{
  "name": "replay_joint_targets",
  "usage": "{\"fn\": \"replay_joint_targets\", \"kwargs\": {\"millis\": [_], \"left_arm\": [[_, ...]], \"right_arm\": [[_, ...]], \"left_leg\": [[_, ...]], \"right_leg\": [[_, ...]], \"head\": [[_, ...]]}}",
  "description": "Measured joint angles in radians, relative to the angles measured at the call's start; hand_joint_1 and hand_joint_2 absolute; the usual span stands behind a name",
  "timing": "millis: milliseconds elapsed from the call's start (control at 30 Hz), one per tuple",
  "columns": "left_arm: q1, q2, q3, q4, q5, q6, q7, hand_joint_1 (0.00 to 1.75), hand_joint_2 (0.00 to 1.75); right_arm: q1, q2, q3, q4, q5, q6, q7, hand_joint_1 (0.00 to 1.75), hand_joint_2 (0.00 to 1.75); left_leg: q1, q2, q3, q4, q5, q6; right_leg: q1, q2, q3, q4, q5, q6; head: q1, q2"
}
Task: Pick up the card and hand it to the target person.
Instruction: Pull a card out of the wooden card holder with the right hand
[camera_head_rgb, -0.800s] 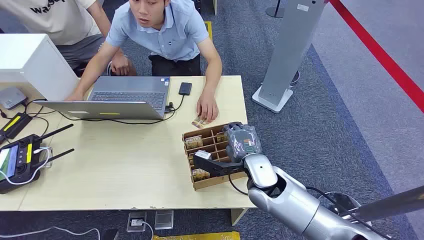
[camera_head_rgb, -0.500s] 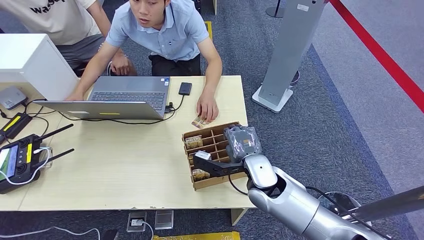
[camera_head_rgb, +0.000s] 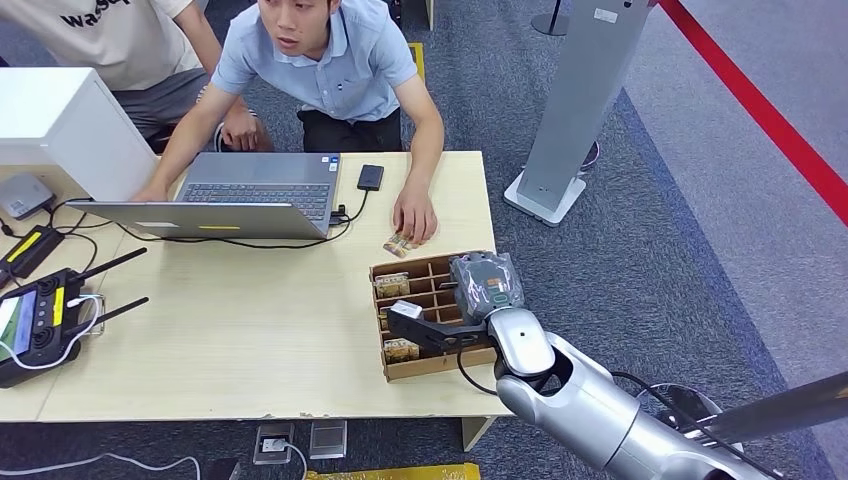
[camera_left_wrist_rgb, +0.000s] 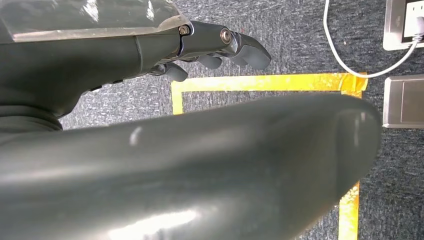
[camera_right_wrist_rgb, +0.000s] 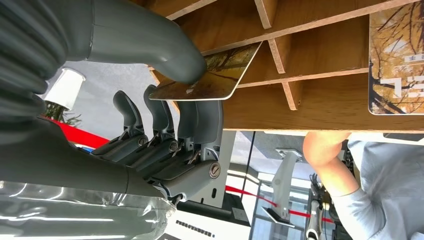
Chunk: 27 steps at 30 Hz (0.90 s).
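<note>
A wooden compartment box (camera_head_rgb: 440, 363) stands at the right end of the table (camera_head_rgb: 230, 340), with cards (camera_head_rgb: 392, 284) in several slots. My right hand (camera_head_rgb: 483, 285) reaches over the box from its right side. In the right wrist view the thumb (camera_right_wrist_rgb: 165, 50) presses on a brown card (camera_right_wrist_rgb: 215, 80) at the rim of a slot, with the fingers (camera_right_wrist_rgb: 165, 120) beneath it, so the card is pinched. Another card (camera_right_wrist_rgb: 395, 60) lies in a further slot. My left hand (camera_left_wrist_rgb: 215, 42) hangs over the carpet, holding nothing. A person in a blue shirt (camera_head_rgb: 320, 60) crouches behind the table, a hand (camera_head_rgb: 415, 218) resting near the box.
A loose card (camera_head_rgb: 398, 244) lies under the person's hand. A laptop (camera_head_rgb: 240, 195), a phone (camera_head_rgb: 370, 177) and cables sit at the back of the table, a controller (camera_head_rgb: 40, 325) at its left. A second person (camera_head_rgb: 120, 40) sits behind. A grey pillar (camera_head_rgb: 575, 110) rises at the right.
The box has turned slightly, squarer to the table edge. My right hand has shifted a little with it, still over the same slots.
</note>
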Motion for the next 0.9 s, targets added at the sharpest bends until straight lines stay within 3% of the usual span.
{"fn": "replay_joint_targets", "kwargs": {"millis": [500,733,900], "left_arm": [[0.004,0.0,0.0,0.0,0.004,0.025,0.003,0.0,0.0],[0.016,0.01,0.0,0.0,0.017,0.028,0.003,0.0,0.0],[0.022,0.014,0.0,0.0,0.025,0.027,0.0,0.0,0.0]], "right_arm": [[0.0,-0.005,-0.008,-0.026,-0.008,0.001,0.014,1.41,1.75],[-0.035,-0.048,-0.06,-0.182,-0.295,0.135,0.07,1.41,1.75],[-0.078,-0.078,-0.101,-0.343,-0.411,0.095,0.034,1.41,1.75]], "left_leg": [[0.0,0.0,0.0,0.0,0.0,0.0],[0.0,0.0,0.0,0.0,0.0,0.0],[0.0,0.0,0.0,0.0,0.0,0.0]], "right_leg": [[0.0,0.0,0.0,0.0,0.0,0.0],[0.0,0.0,0.0,0.0,0.0,0.0],[0.0,0.0,0.0,0.0,0.0,0.0]], "head": [[0.0,0.0],[0.001,0.0],[0.0,0.0]]}}
